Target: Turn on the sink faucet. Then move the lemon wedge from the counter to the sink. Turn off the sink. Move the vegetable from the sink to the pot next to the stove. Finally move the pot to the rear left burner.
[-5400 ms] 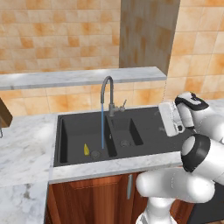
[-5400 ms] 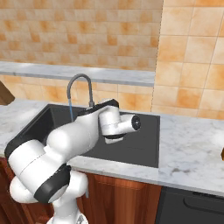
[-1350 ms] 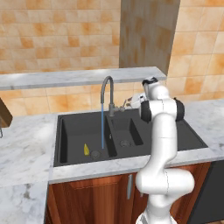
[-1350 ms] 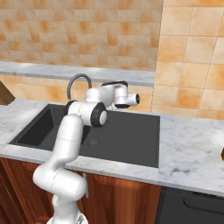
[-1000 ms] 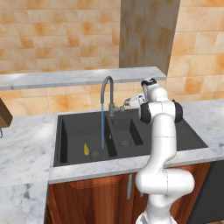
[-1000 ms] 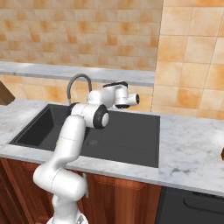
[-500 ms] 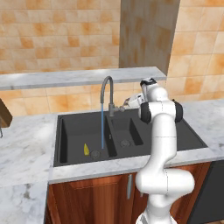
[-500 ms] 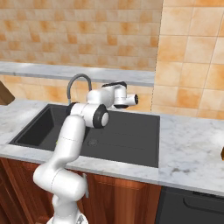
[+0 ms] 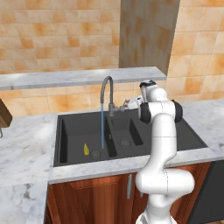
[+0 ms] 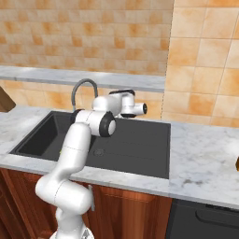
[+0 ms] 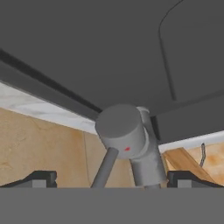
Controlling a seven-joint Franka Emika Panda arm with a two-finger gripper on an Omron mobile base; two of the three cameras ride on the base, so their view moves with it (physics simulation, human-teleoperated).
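The sink faucet (image 9: 106, 92) arches over the black double-basin sink (image 9: 74, 131), and a thin blue stream of water falls from its spout into the left basin. The lemon wedge (image 9: 86, 149), a tiny yellow piece, lies on that basin's floor next to the drain. My gripper (image 9: 127, 104) is stretched out to the faucet's right side at its handle. In the hand view the gripper (image 11: 111, 179) is open, and its fingertips (image 11: 40, 178) stand wide on either side of the grey handle knob (image 11: 121, 130) and its lever. The pot is out of view.
The marble counter (image 9: 24, 151) runs on both sides of the sink (image 10: 140, 147). A raised marble ledge (image 9: 74, 78) runs along the tiled wall behind the faucet (image 10: 83, 87). A dark appliance front (image 10: 205, 219) shows at the lower right. A brown wooden object (image 9: 4, 114) stands at the far left.
My arm has unfolded from the right of the sink and reached across to the faucet handle. Over the last second it has barely moved. Water runs throughout and the wedge stays put.
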